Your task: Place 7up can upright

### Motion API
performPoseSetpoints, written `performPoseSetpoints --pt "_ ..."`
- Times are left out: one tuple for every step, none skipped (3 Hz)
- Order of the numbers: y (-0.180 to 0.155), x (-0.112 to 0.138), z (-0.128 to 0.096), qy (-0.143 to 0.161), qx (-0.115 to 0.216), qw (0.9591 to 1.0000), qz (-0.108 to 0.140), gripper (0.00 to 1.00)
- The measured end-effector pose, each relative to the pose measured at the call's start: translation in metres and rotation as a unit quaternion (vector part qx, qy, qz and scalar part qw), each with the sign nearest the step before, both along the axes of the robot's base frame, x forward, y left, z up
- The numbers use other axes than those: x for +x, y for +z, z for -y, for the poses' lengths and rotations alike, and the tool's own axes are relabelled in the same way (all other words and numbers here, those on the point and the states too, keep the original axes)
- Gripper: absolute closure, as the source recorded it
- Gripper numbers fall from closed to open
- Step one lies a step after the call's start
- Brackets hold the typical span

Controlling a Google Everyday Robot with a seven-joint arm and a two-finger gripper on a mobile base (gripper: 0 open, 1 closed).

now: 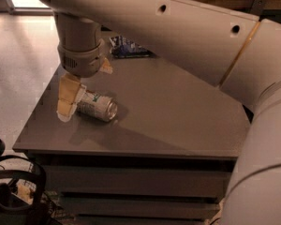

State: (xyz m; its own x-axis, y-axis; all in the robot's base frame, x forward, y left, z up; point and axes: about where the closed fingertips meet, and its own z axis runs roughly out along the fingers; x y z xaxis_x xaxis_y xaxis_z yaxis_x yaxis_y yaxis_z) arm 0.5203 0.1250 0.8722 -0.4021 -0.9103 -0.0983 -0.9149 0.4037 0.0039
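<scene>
While the end effector [86, 92] hangs low over the left part of the grey tabletop [178, 107], its two tan fingers [68, 97] stand spread apart, the nearer one overlapping the left end of the 7up can [97, 107] and the farther one just behind it. That can lies on its side, its silver end facing right and toward the camera. A dark blue snack bag [126, 47] rests near the tabletop's far edge, partly behind the large cream arm [178, 27].
</scene>
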Motion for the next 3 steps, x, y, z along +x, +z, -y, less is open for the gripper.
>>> performPoseSetpoints --pt "-0.014 0.001 -0.003 -0.009 -0.007 0.9999 -0.012 0.00" --pt "-0.026 0.001 -0.006 -0.017 -0.015 0.9995 -0.020 0.00" --pt "-0.036 0.002 -0.003 -0.033 -0.024 0.9988 -0.027 0.00"
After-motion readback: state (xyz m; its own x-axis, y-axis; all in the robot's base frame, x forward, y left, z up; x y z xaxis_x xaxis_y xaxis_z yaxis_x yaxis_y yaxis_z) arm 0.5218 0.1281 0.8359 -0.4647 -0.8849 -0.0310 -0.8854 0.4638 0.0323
